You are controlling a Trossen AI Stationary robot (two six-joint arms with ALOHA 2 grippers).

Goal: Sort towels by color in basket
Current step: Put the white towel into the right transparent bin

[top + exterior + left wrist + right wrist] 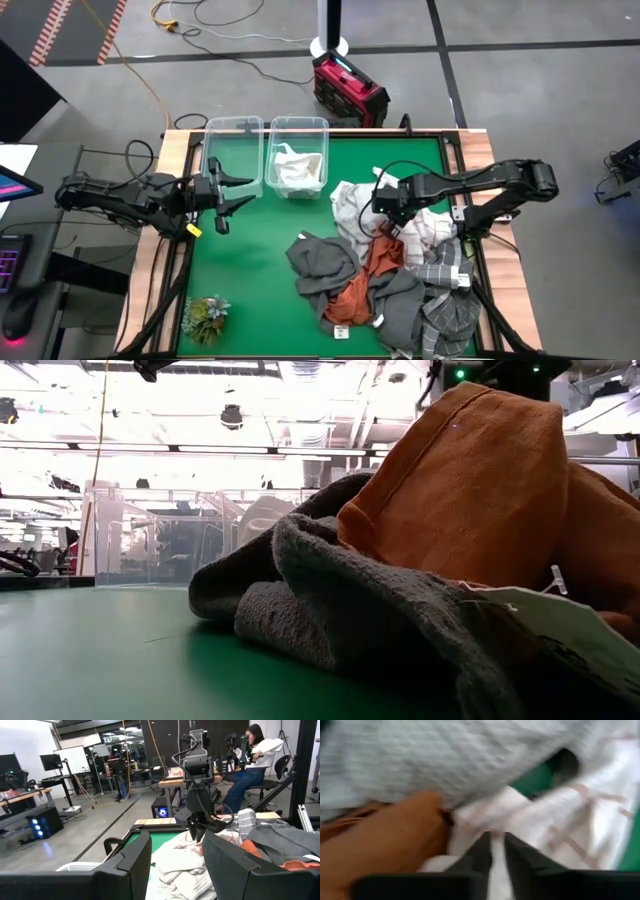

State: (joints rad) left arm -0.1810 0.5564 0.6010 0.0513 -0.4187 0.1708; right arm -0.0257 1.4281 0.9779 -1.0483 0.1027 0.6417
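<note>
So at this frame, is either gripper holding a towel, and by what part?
The right gripper holds nothing; its fingers are closing over the white towel beside the rust-orange towel. The left gripper, near the bins, holds nothing.

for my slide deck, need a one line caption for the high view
Right gripper reaches for a white towel in the pile; left gripper waits open beside two clear bins.

The left claw hovers level on its outstretched arm, fingers spread apart. The right arm reaches inward, its claw angled down, fingers nearly together.
</note>
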